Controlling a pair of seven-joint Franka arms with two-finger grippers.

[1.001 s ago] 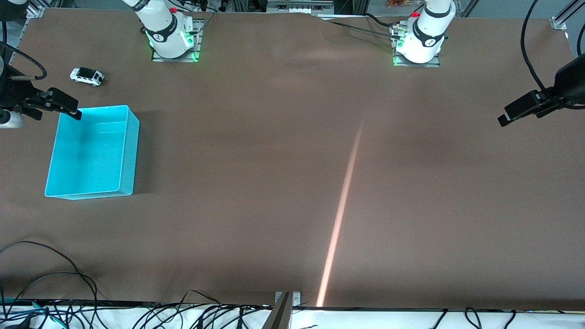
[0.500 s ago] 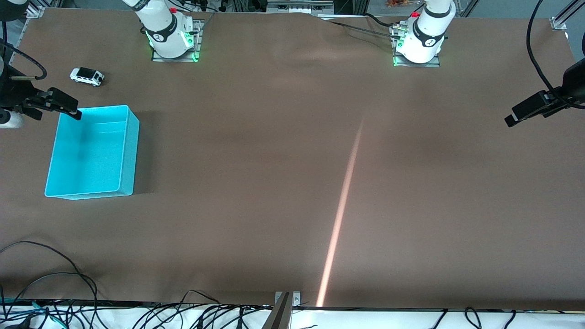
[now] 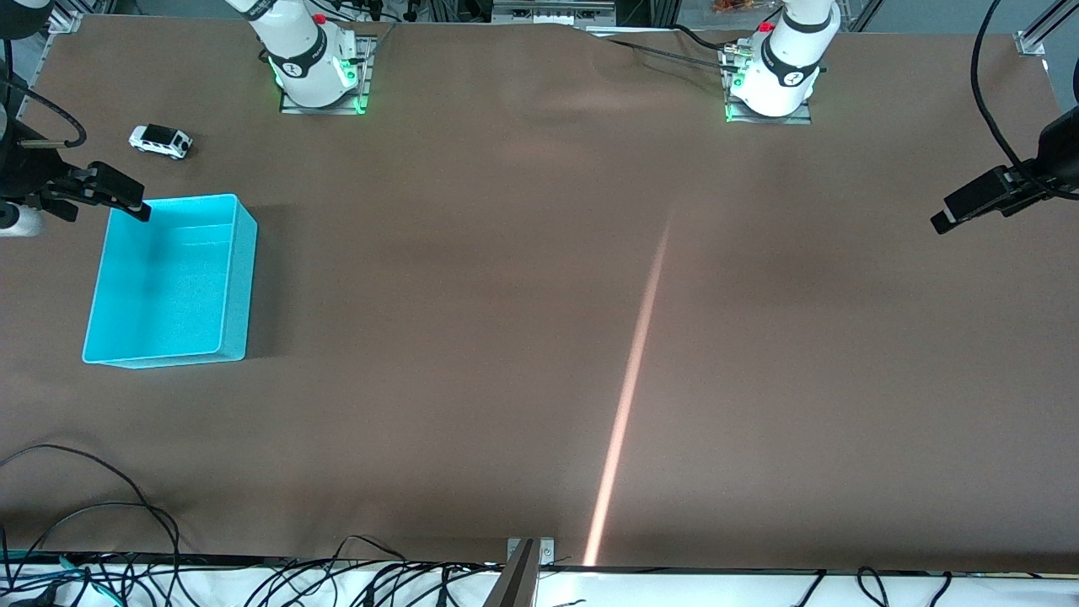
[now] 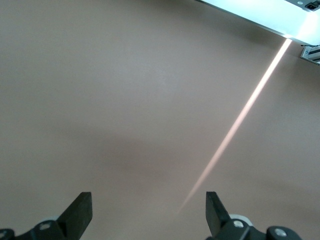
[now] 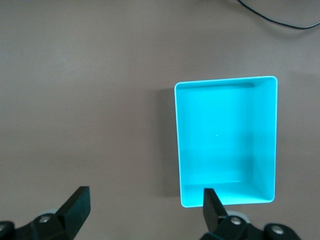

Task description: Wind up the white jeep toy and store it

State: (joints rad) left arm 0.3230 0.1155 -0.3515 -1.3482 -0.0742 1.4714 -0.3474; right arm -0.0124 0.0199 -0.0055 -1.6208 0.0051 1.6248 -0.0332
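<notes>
Right gripper (image 5: 142, 207): spread wide, empty, held over the table by the bin's corner.
Left gripper (image 4: 149, 212): spread, empty, waiting over bare table.
Jeep (image 3: 160, 141): small, boxy, hard; farther from the camera than the bin.
Bin (image 3: 238, 278): cyan, smooth-walled, empty.
Advice: jeep's narrow sides should be pinched squarely.
</notes>
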